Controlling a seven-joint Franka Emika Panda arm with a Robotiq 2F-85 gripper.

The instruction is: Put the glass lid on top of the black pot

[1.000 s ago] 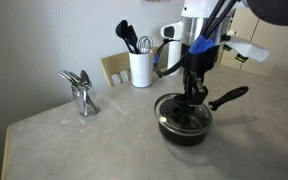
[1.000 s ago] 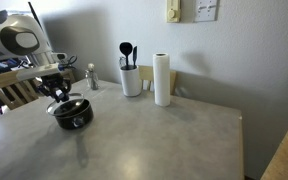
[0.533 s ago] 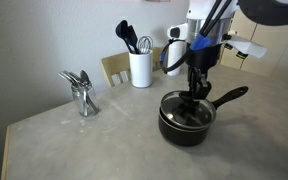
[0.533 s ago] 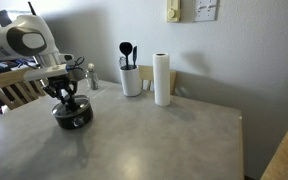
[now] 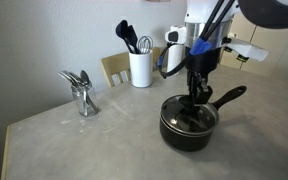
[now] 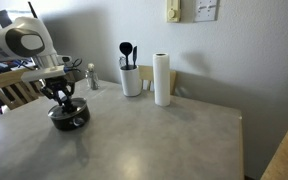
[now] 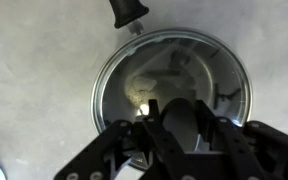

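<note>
One arm's end effector (image 5: pixel 196 100) stood straight above the black pot (image 5: pixel 188 138) on the pale grey table (image 5: pixel 74 145), its fingers drawn narrow at the centre of the glass lid (image 5: pixel 187 119), where they closed on the lid's knob. The knob itself was partly visible between them. The lid lay level over the pot's mouth and matched its width, so that only the pot's dark wall showed beneath it in both exterior views.

Seen from the wrist, the glass lid (image 7: pixel 144 75) was a clear round pane ringed by a thin bright metal rim, with blurred reflections across the glass and the pot's dark inside showing through. The end effector (image 7: pixel 189 125) filled the lower middle of that view, and its dark linkages spread to either side below the lid. The pot's long straight handle (image 5: pixel 229 97) ran out from the rim and angled slightly upward, its near end showing as a black stub (image 7: pixel 130 12) at the top of the wrist view.

Behind the pot, well apart from it, stood a white utensil holder (image 5: pixel 141 68) filled with dark utensils. A jar of shiny metal cutlery (image 5: pixel 81 93) sat on the table on the side of the pot away from the handle. In an exterior view the pot (image 6: pixel 69 121) sat near the table's edge under the end effector (image 6: pixel 64 100), with an upright paper towel roll (image 6: pixel 163 80) far beyond it, just past the utensil holder (image 6: pixel 131 81).
</note>
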